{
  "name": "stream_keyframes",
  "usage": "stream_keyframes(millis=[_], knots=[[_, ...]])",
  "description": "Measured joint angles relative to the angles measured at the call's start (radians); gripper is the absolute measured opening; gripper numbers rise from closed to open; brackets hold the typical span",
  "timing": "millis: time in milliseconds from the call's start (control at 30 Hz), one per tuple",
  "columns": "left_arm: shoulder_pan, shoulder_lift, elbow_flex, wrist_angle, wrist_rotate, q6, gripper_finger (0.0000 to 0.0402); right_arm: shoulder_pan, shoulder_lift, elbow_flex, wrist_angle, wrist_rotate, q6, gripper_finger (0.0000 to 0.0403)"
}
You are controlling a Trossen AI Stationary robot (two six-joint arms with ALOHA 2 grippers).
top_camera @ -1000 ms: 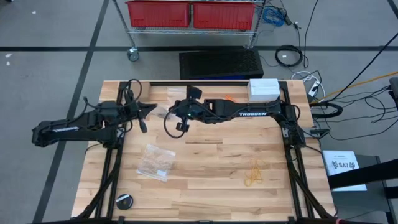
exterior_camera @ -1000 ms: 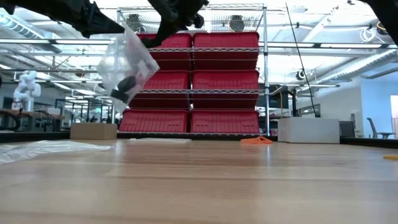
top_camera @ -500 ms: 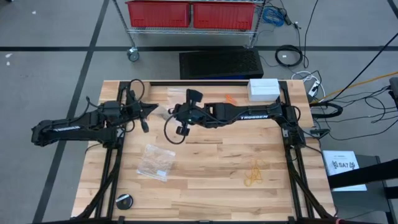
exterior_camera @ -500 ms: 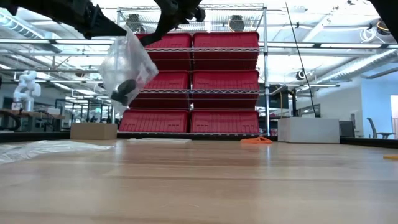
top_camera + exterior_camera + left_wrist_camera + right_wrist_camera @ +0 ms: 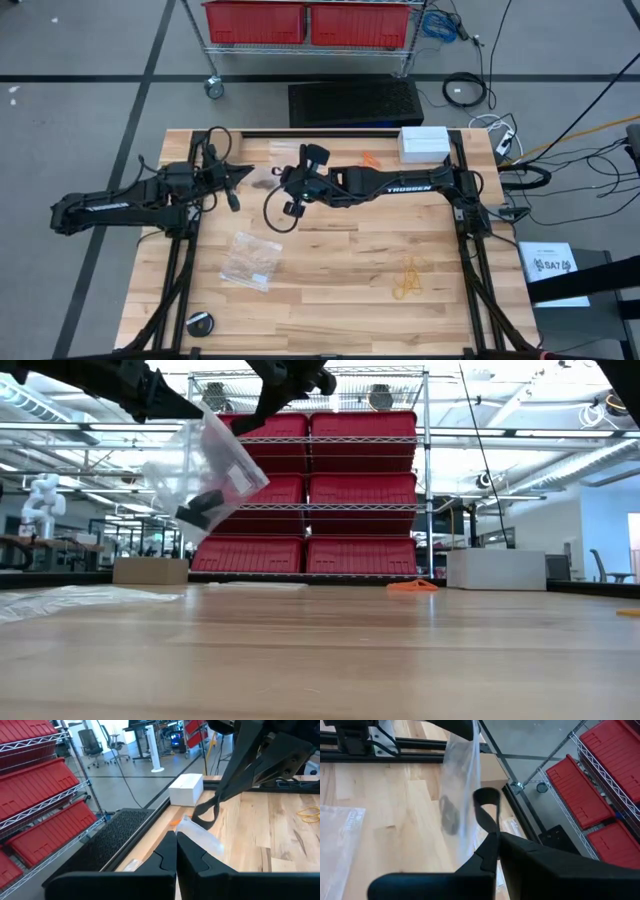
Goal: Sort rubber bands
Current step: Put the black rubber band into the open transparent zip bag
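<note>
Clear bag [image 5: 205, 475] between 2 closed grippers

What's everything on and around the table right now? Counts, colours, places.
clear bag: 1, black rubber bands inside, held in the air by left gripper, table's far left
second clear bag: 1, empty, flat, near left
yellow-tan rubber bands: loose pile, near right
orange rubber bands: few, far edge
white box: 1, far right corner
black round object: 1, near left corner
red bins: several, wire rack behind
left gripper: shut on bag
right gripper: shut on black rubber band
</note>
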Motion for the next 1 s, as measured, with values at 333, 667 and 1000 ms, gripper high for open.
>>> stream_keyframes(millis=[333, 667, 1000], knots=[[0.000, 0.000, 0.000, -0.002, -0.020, -0.001, 0.0000, 0.019, 0.000, 0.001, 0.001, 0.022, 0.004, 0.0000], [0.000, 0.000, 0.000, -0.001, -0.020, -0.003, 0.0000, 0.004, 0.001, 0.001, -0.001, -0.005, 0.010, 0.0000], [0.000, 0.015, 0.000, 0.018, 0.003, -0.008, 0.0000, -0.036, 0.031, 0.002, 0.006, -0.066, 0.011, 0.0000]])
